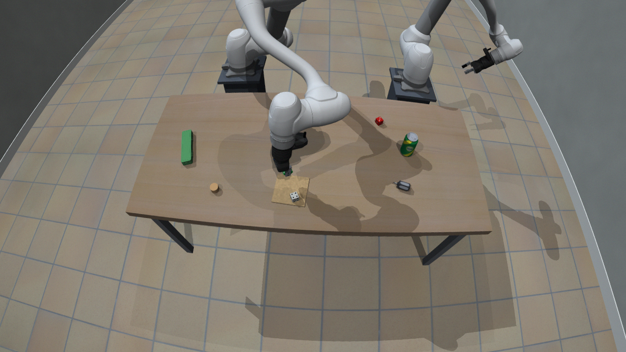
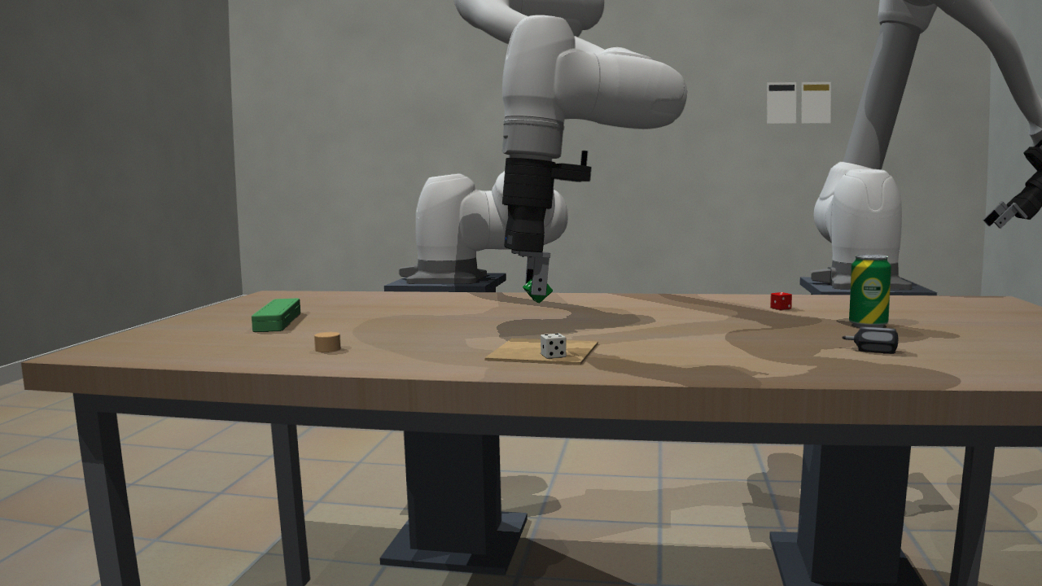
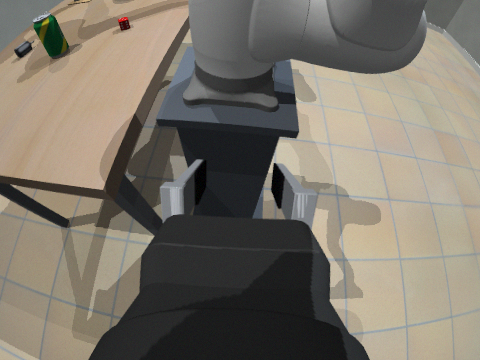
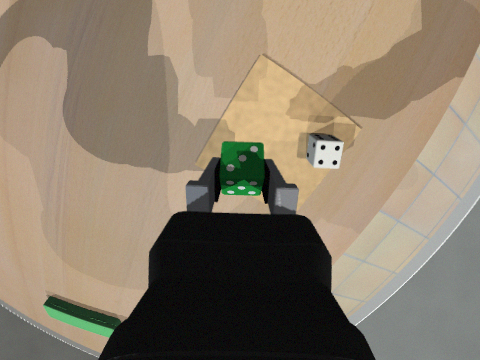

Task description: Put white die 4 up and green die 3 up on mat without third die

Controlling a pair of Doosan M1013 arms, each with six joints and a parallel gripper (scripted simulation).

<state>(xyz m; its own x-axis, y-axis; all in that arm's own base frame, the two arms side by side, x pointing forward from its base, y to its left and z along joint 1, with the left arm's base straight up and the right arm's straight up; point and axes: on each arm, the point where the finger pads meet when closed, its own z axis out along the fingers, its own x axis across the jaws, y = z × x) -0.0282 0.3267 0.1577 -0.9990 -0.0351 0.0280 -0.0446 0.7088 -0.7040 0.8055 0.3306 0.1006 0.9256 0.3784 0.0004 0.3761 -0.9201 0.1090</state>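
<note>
My right gripper (image 1: 287,171) (image 2: 538,286) (image 4: 241,171) points down, shut on the green die (image 2: 529,292) (image 4: 242,155). It holds the die above the table, by the mat's far edge. The die is tilted, corner down in the exterior view; its 3 face and 5 face show in the right wrist view. The white die (image 1: 294,196) (image 2: 553,346) (image 4: 325,154) sits flat on the mat (image 1: 282,192) (image 2: 510,353) (image 4: 265,100), 4 on top. The red die (image 1: 379,121) (image 2: 781,300) (image 3: 124,23) lies off the mat, far right. My left gripper (image 1: 468,68) (image 2: 1000,216) (image 3: 239,175) is open and empty, beyond the table.
A green and yellow can (image 1: 409,144) (image 2: 869,290) (image 3: 51,36) stands on the right, with a small dark grey object (image 1: 403,186) (image 2: 876,340) in front. A long green box (image 1: 187,147) (image 2: 277,313) (image 4: 81,317) and a small wooden cylinder (image 1: 213,187) (image 2: 326,342) are on the left.
</note>
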